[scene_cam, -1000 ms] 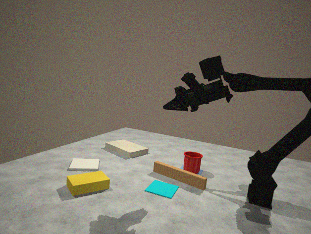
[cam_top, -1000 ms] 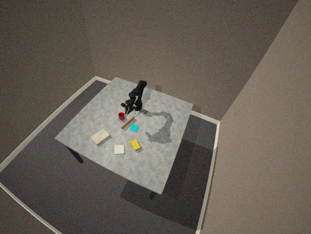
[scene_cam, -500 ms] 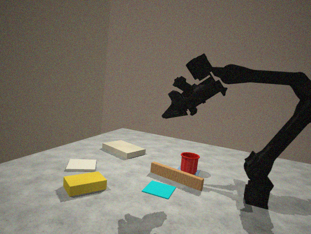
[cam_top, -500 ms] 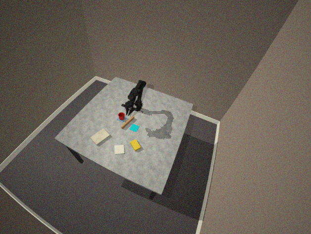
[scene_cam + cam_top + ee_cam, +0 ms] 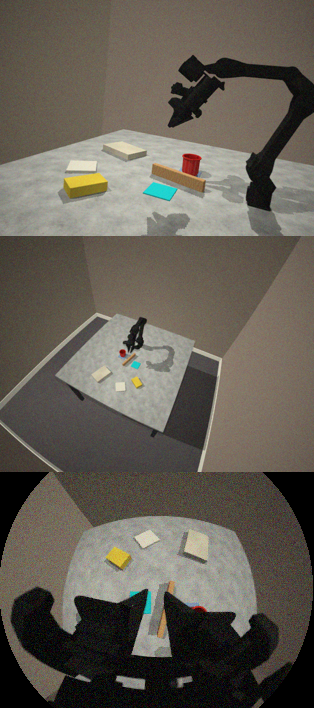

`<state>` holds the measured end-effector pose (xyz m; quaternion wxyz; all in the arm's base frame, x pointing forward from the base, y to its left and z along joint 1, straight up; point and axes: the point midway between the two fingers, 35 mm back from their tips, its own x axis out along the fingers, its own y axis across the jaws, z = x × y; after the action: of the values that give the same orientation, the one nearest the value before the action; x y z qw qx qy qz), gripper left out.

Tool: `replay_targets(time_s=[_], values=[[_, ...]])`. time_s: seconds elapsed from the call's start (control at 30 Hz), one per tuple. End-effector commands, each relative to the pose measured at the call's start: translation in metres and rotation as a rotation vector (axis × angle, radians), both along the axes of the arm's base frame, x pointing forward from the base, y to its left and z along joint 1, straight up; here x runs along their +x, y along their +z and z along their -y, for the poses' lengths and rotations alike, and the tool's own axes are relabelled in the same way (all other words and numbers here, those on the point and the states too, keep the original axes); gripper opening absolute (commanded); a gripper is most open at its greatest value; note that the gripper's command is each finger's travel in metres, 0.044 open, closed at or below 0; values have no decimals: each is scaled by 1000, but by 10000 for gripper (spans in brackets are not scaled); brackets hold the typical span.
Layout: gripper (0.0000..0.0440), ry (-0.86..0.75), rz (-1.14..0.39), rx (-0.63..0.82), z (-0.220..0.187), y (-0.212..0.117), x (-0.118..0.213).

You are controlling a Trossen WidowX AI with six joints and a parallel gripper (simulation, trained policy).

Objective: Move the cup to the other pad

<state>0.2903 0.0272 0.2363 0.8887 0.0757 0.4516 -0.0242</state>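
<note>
One grey mottled table (image 5: 152, 393) (image 5: 121, 218) (image 5: 100, 582), brownish walls (plain ones); fingers (image 5: 129, 351) (image 5: 169, 126) slightly apart, nothing between.

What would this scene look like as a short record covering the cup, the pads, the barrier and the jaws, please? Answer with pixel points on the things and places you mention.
cup: red (image 5: 122, 353) (image 5: 190, 165) (image 5: 199, 609), upright on the blue pad (image 5: 120, 357) (image 5: 199, 174) (image 5: 192, 605)
cyan pad: bare (image 5: 135, 364) (image 5: 160, 191) (image 5: 146, 603)
barrier: wooden bar (image 5: 129, 359) (image 5: 177, 177) (image 5: 163, 621), between the pads
jaws: raised above the table, slightly apart, holding nothing
marbles: cannot tell
</note>
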Motion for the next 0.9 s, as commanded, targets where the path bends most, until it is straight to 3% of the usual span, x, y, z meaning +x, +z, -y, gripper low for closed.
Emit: replay_targets(time_s=[0.0, 0.87], values=[[117, 1, -63, -17, 2, -4, -2], [124, 48, -475, -119, 31, -39, -29]])
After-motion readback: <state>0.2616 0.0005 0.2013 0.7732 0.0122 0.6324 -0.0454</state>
